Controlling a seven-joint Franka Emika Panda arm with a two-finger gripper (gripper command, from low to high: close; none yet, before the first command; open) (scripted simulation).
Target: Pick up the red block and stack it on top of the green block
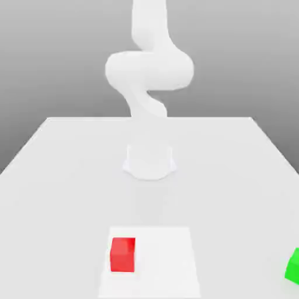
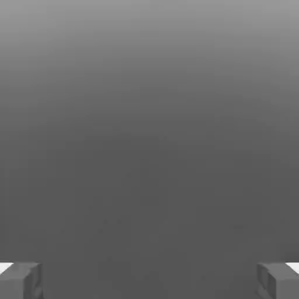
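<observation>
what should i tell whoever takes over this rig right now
End effector: open, fingertips wide apart with nothing between them.
Red block: resting on the white table, in front of the arm's base, untouched.
Green block: on the table at the exterior view's right edge, partly cut off, well apart from the red one.
Done: nothing yet.
Left: reach the red block, grasp it, lift it, carry it over and set it on the green block.

Red block (image 1: 122,254) on table (image 1: 58,175), green block (image 1: 294,266) well apart, exterior view's right.
</observation>
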